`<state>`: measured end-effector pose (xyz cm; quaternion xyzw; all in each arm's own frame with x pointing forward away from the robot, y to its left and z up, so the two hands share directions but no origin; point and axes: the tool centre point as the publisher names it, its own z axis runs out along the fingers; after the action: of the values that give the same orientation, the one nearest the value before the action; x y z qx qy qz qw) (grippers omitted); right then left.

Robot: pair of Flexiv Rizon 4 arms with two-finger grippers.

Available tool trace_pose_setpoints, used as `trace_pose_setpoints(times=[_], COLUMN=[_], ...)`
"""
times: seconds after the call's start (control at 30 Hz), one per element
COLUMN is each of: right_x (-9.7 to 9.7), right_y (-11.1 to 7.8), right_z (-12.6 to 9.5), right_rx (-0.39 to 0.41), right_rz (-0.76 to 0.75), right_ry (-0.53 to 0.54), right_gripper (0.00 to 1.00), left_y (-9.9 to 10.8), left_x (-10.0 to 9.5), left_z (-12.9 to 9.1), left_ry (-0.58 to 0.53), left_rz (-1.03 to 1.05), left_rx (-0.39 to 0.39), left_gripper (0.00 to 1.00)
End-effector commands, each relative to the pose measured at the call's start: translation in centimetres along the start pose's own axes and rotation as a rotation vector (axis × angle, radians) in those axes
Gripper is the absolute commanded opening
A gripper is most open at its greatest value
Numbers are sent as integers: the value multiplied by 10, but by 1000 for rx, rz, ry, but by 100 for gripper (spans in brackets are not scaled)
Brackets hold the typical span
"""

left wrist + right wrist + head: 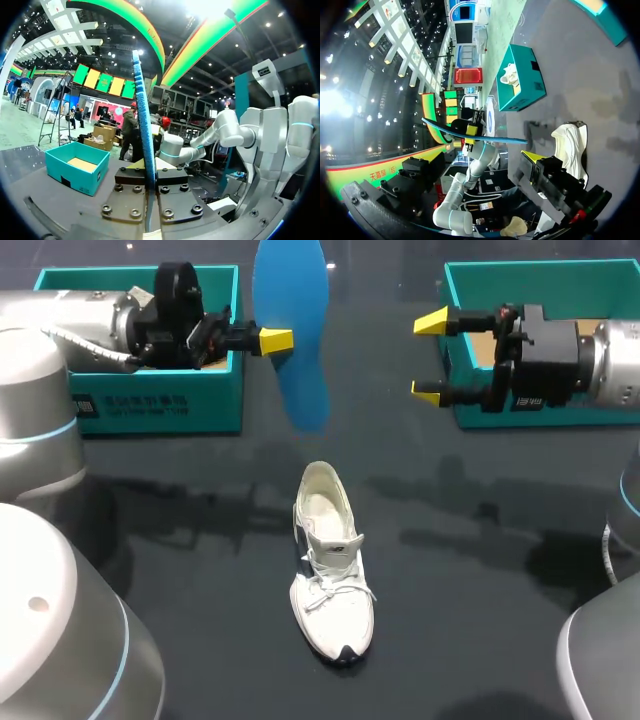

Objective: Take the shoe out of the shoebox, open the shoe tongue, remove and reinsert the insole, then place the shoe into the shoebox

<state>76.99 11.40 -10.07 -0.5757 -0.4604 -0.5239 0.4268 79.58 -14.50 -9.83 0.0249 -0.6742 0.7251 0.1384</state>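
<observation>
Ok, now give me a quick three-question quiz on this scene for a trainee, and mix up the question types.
1. True or false: the flat blue foam insole is clamped in the left end effector.
2. The white lace-up sneaker is: A) lying on its side; B) standing upright on the dark table; C) hanging in the air.
3. Fill in: the fingers of the right end effector are ____ (open or shut).

Key: 1 true; 2 B; 3 open.

Head camera high above table [200, 570]; wrist cameras close, opposite each other; insole [292, 340] common to all.
</observation>
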Motion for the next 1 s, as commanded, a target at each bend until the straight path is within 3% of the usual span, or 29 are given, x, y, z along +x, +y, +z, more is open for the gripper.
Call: trace_pose_setpoints(times=[0.03, 0.23, 0.5, 1.0], right_x=[0, 0, 0, 0], right_y=[-1, -1, -1, -1], right_z=[1, 1, 1, 1], right_rx=[-2, -2, -2, -2], right_rz=[1, 1, 1, 1], right_ry=[-4, -4, -4, -4], right_gripper=[100, 100, 100, 100], left_y=[0, 0, 6, 16], left_x=[0, 0, -4, -15], left_z=[0, 0, -4, -1], left_ry=[1, 1, -115, -168], left_rz=[0, 0, 294, 843], left_rx=[-1, -1, -143, -243], left_gripper=[0, 0, 0, 0])
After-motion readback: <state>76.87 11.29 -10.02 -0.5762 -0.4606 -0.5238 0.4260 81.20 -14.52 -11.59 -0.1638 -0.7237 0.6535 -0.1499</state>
